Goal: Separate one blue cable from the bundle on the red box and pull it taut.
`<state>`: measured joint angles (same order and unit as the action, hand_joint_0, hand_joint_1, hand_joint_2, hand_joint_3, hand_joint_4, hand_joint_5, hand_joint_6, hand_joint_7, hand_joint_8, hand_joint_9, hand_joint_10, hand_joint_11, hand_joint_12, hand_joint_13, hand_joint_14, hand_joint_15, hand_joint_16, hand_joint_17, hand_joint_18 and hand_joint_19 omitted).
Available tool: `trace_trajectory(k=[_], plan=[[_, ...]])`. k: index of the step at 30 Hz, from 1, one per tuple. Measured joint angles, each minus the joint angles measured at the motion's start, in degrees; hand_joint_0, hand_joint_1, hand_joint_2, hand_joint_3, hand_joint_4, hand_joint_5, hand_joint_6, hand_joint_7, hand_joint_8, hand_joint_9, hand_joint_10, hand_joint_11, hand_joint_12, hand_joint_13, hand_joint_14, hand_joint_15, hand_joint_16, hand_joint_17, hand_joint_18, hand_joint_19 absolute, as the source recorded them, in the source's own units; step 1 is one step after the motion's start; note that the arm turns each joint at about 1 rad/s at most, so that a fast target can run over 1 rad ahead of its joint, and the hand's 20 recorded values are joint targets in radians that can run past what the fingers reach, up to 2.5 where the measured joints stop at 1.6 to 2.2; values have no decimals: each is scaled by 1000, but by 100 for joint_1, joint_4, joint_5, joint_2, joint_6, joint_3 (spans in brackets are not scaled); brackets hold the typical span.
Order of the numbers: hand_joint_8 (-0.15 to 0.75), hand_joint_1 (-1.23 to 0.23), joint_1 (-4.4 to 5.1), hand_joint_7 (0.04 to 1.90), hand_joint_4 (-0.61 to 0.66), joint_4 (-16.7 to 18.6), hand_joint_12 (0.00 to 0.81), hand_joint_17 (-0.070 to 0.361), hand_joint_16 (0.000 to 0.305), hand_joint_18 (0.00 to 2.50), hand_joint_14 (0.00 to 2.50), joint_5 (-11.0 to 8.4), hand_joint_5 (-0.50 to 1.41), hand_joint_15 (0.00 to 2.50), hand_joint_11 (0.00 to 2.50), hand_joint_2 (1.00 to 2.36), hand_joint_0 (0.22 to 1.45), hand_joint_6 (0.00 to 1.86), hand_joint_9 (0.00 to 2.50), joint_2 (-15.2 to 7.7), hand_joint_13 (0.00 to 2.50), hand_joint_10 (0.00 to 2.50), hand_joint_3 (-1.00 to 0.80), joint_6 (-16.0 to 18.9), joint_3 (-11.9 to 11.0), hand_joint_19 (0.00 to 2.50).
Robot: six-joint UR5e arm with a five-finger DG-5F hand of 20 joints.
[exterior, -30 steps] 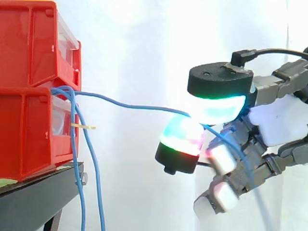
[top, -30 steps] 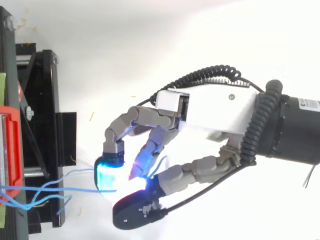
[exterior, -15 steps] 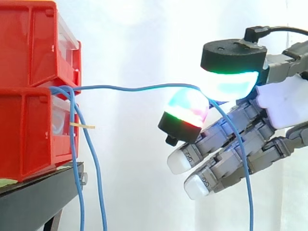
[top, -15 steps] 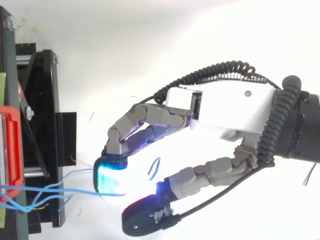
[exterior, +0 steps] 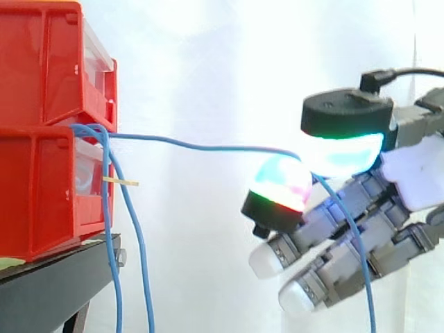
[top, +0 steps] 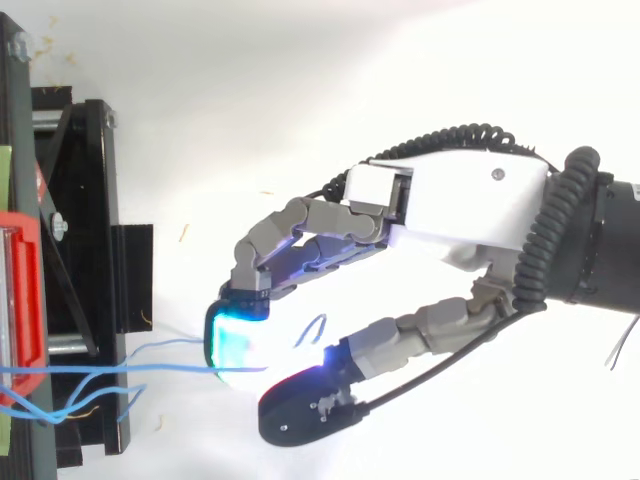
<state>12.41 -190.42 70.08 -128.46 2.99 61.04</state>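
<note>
My hand (top: 470, 205): reaching in from the right, level with the seam between the two stacked bins and well apart from them, my palm turned toward them.
My grip: the thumb and one finger are curled toward each other, their glowing pads pressed together and pinching a single blue cable (exterior: 201, 147).
Upper pad (exterior: 341, 151): glows cyan and white under a black cap.
Lower pad (exterior: 281, 182): glows cyan and pink, with a green and red band at its black base.
My other fingers: stretched out side by side below the pinch, pointing down and left, with white tips (exterior: 267, 258), touching nothing.
Blue cable: leaves the front of the bins where the upper one sits on the lower, crosses the open gap to my pads in a shallow wave rather than a straight line, then drops in front of my fingers toward the bottom edge.
Bundle (exterior: 111, 229): the remaining blue strands hang down in front of the lower bin and past the stand's edge, with a small yellow tie (exterior: 119, 182) sticking out to the right.
Upper red bin (exterior: 41, 62): sits on the lower red bin (exterior: 35, 194), at the far left.
Black stand (exterior: 48, 291): carries both bins.
Backdrop: a white curtain (exterior: 208, 62).
</note>
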Motion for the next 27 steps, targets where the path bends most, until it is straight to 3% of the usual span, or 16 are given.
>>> trace_trajectory(k=[4,5,8,12,27], plan=[[169,-880,-1,952,-96,35,342,98,43,9,11,11,-22,294,0,1001,604,894,739,-1,677,2,-138,1,113,158],[185,-854,-2,959,-102,50,355,102,45,41,12,12,-18,317,10,1118,571,892,783,-2,720,0,-164,-7,134,168],[192,-818,-4,965,-112,77,370,106,47,77,12,11,-12,336,37,1296,527,888,837,-3,758,0,-194,-25,158,185],[192,-808,-3,973,-116,90,372,106,47,97,12,8,-9,344,30,1363,511,885,843,-4,772,1,-205,-40,166,189],[196,-796,-3,975,-134,106,379,108,48,71,13,15,-9,361,69,1388,502,882,848,-4,767,1,-222,-164,168,172]])
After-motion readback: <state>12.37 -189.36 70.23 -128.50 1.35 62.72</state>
